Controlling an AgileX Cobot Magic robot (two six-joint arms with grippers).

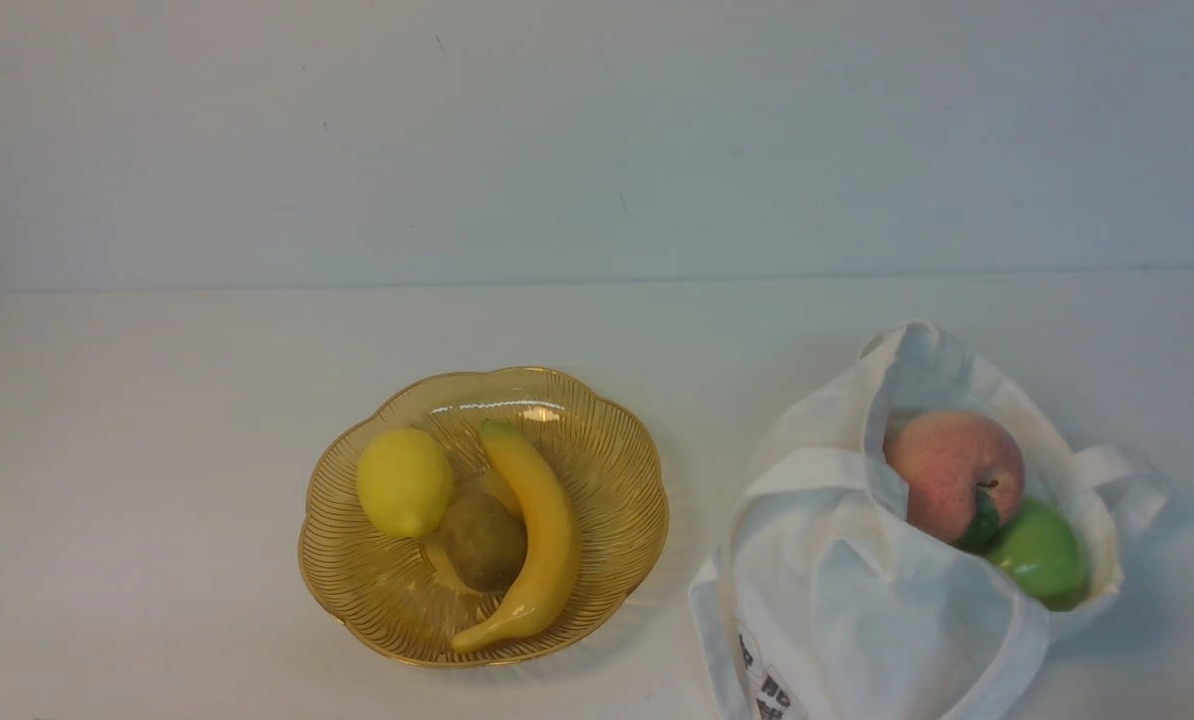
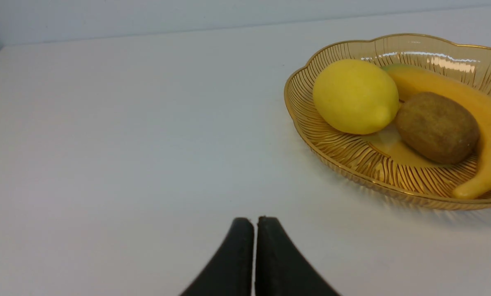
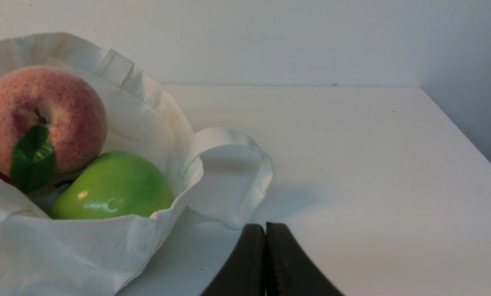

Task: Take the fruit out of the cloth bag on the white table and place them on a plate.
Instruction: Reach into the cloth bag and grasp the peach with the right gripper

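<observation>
The white cloth bag point(image 1: 857, 590) lies open on the white table point(image 1: 157, 400) at the front right. In its mouth sit a pink-red peach point(image 1: 952, 473) with a green leaf and a green apple point(image 1: 1042, 550) beside it. The amber plate point(image 1: 607, 470) stands to the bag's left. Neither arm shows in the front view. In the right wrist view my right gripper point(image 3: 265, 225) is shut and empty, close to the bag's strap handle point(image 3: 233, 172), with the peach point(image 3: 48, 111) and apple point(image 3: 114, 189) beyond. My left gripper point(image 2: 255, 219) is shut and empty above bare table short of the plate point(image 2: 340, 156).
The plate holds a lemon point(image 1: 404, 482), a brown kiwi point(image 1: 483, 540) and a banana point(image 1: 542, 540). A pale wall rises behind the table. In the right wrist view the table's right edge point(image 3: 467, 135) runs close to a wall.
</observation>
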